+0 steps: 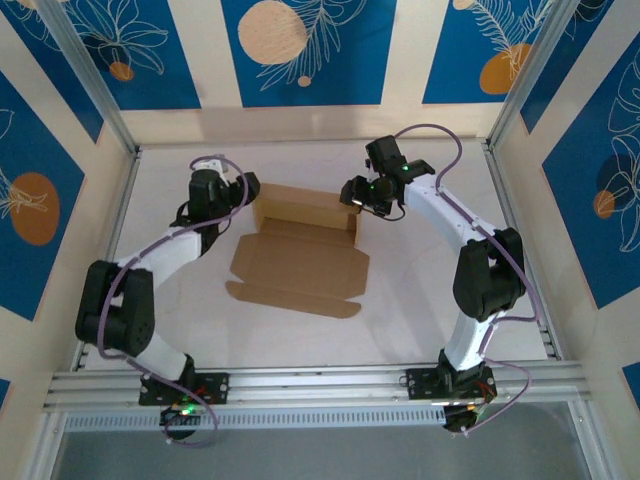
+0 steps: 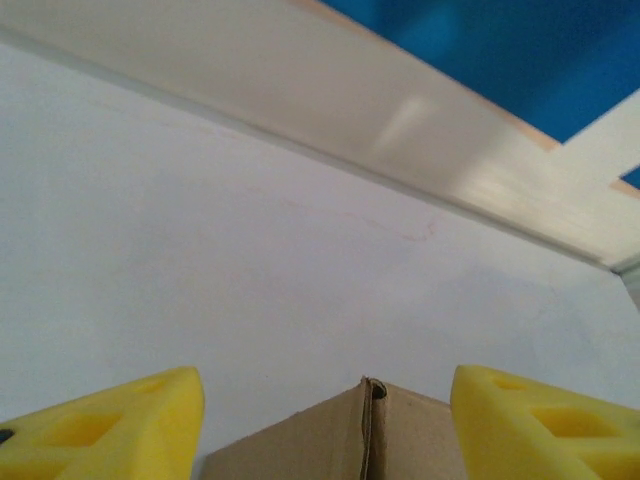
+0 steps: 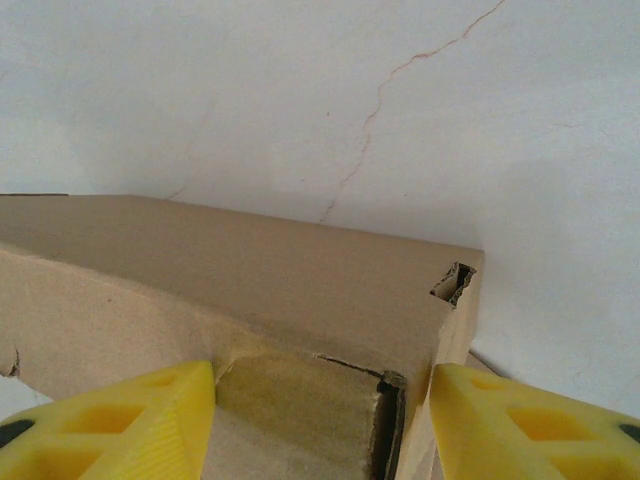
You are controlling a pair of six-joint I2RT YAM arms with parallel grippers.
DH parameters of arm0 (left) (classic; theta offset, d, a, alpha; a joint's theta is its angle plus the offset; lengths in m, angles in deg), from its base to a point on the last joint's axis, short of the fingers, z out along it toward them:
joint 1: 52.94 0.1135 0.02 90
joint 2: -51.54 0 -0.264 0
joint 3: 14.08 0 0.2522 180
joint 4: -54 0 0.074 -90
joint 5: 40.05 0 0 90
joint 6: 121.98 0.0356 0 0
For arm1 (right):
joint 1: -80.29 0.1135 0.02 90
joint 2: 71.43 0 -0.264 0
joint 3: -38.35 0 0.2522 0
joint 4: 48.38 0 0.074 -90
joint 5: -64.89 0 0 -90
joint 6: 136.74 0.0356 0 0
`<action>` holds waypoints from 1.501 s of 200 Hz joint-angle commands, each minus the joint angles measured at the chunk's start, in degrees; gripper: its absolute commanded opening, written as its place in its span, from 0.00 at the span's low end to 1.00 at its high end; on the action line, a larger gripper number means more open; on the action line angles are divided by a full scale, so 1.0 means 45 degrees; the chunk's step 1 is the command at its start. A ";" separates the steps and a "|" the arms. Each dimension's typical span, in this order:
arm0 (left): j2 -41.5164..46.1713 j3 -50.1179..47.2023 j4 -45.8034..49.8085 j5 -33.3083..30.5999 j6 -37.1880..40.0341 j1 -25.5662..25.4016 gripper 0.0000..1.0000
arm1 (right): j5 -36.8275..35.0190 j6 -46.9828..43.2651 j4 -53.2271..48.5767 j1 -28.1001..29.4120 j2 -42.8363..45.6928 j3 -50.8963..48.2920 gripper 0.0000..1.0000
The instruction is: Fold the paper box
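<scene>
The paper box (image 1: 300, 262) lies in the middle of the white table, brown and unprinted. Its far wall stands folded up, while the base panel and front flap lie flat toward me. My left gripper (image 1: 246, 196) sits at the left end of that raised wall. In the left wrist view its yellow fingers (image 2: 110, 425) are spread wide, with the box corner (image 2: 365, 435) between them and untouched, so the left gripper (image 2: 325, 390) is open. My right gripper (image 1: 357, 195) is at the wall's right end. It (image 3: 322, 385) stands open astride the box's right corner (image 3: 330, 300), one finger inside and one outside.
Aluminium rails (image 1: 310, 380) frame the table, and blue patterned walls close it in on three sides. A pale ledge (image 2: 400, 130) runs along the back edge just beyond the left gripper. Bare table surface (image 1: 420, 300) lies right of the box.
</scene>
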 commanded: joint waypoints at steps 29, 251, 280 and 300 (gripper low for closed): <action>-0.1133 -0.0304 -0.1739 0.2536 -0.1439 0.0078 0.48 | -0.0198 -0.0315 -0.0518 0.0094 -0.0011 -0.0104 0.59; -0.0391 -0.1787 -0.1696 0.3235 -0.4878 0.0185 0.67 | 0.0895 0.0925 -0.0931 -0.0355 0.0997 -0.1005 0.92; -0.0511 -0.1774 -0.2156 0.3600 -0.5439 0.0180 0.68 | 0.2341 0.1579 -0.0279 -0.0450 0.1118 -0.1567 0.96; -0.0806 -0.2073 -0.3383 0.3988 -0.6529 0.0167 0.63 | 0.3410 0.2422 0.0584 -0.0511 0.1098 -0.2000 0.95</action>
